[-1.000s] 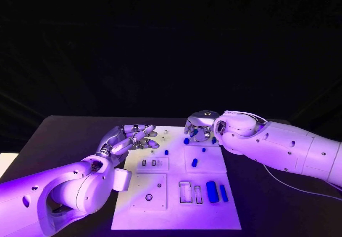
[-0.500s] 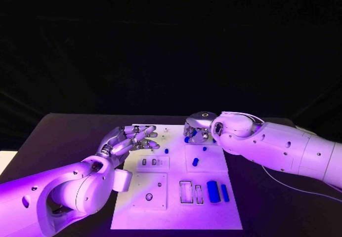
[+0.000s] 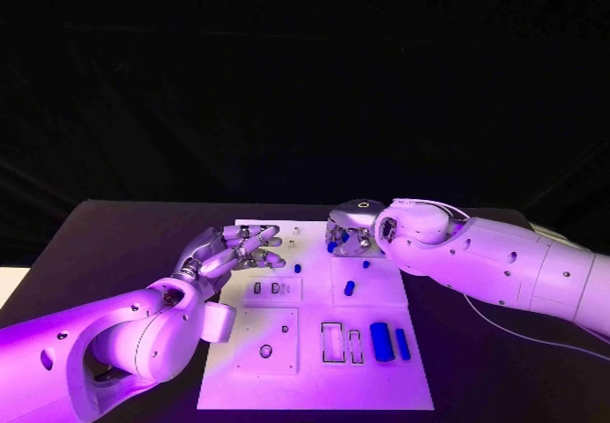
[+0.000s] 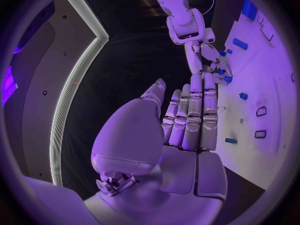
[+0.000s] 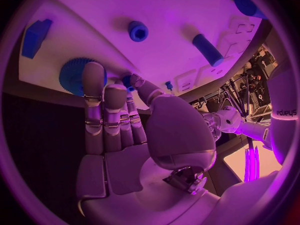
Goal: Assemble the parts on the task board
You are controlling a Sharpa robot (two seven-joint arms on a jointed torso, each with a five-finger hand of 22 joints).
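The white task board (image 3: 318, 379) lies in the middle of the table. My right hand (image 3: 351, 233) hovers low over its far end. In the right wrist view its fingers (image 5: 94, 100) rest against a blue gear (image 5: 70, 76), and thumb and finger pinch a small blue part (image 5: 127, 80). My left hand (image 3: 236, 250) floats over the board's left far corner, fingers together, holding nothing. Loose blue parts lie on the board: a small peg (image 3: 298, 267), a short pin (image 3: 350, 287), a thick cylinder (image 3: 382, 341) and a thin bar (image 3: 403, 343).
Empty slots (image 3: 331, 342) and an oval hole (image 3: 266, 352) sit in the board's near half. A blue nut (image 5: 138, 31), a blue cylinder (image 5: 206, 49) and a blue block (image 5: 36, 37) lie near my right hand. A thin cable (image 3: 521, 330) runs along the table's right side.
My right hand has sunk a little lower and shifted slightly left over the board's far end. The left hand has stayed where it was.
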